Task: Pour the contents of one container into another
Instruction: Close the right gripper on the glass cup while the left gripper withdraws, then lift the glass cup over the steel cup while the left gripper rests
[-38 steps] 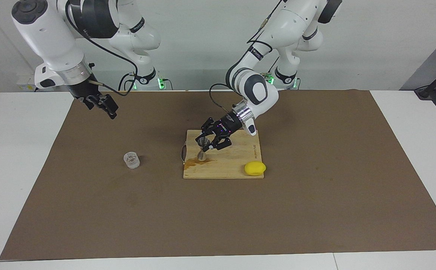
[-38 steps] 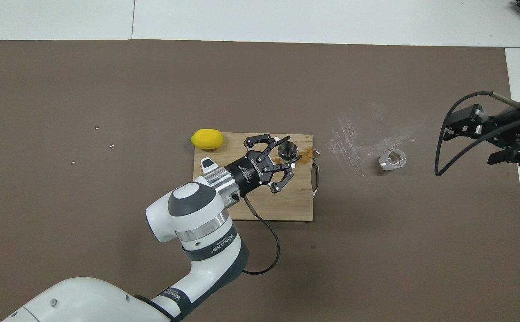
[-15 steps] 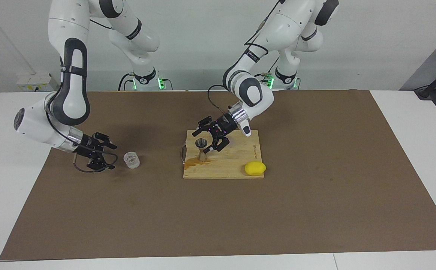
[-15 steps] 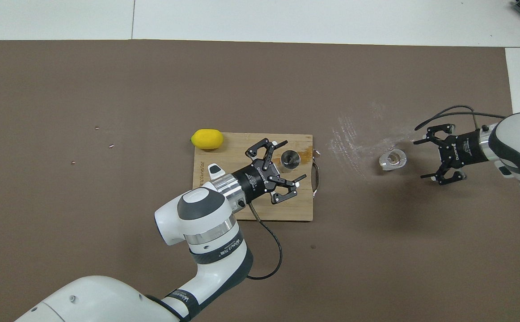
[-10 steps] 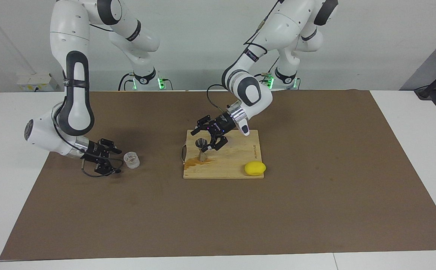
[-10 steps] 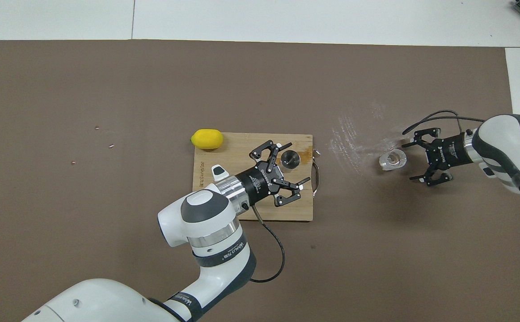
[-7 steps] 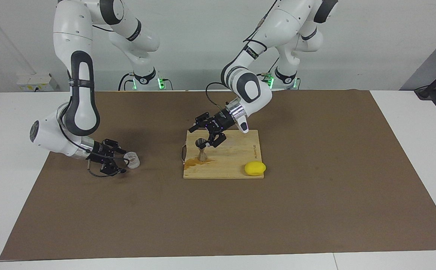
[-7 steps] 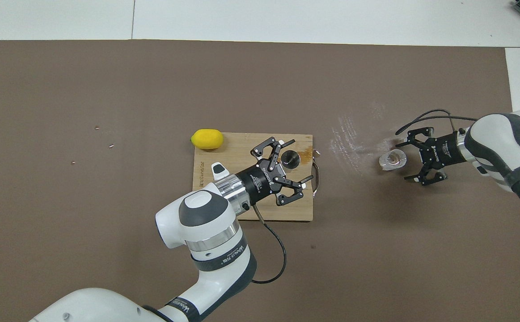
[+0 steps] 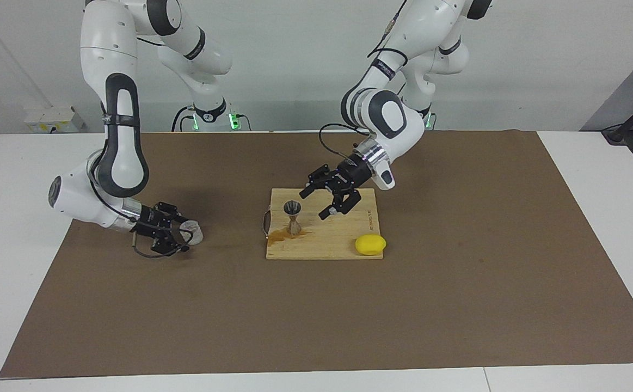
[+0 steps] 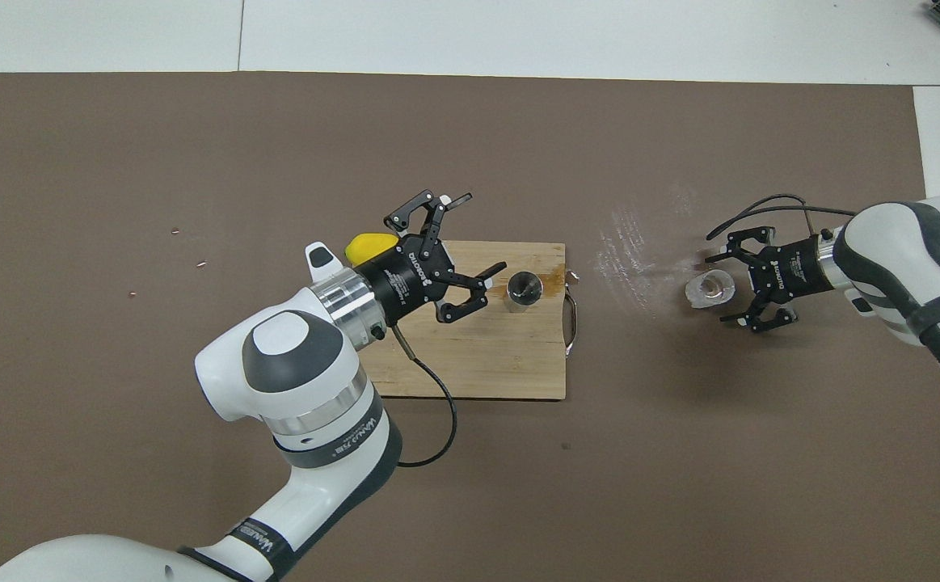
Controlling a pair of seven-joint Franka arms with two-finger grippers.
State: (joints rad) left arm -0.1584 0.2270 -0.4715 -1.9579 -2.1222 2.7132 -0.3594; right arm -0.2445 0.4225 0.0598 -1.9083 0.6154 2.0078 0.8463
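Facing view: the small clear see-through cup [image 9: 192, 231] stands on the brown table mat [image 9: 458, 283] toward the right arm's end of the table. The right gripper [image 9: 177, 234] is low at the cup with its fingers spread wide to either side of it; no grip is made yet. This placement suits a side grasp, which would leave the cup's mouth free for pouring. The small grey metal hourglass jigger [image 9: 293, 217] stands upright on the wooden cutting board [image 9: 343, 239], beside a brown stain. The left gripper [image 9: 324, 201], fingers open and holding nothing, hovers over the board just beside the jigger. A yellow lemon [image 9: 370, 244] lies at the board's corner.
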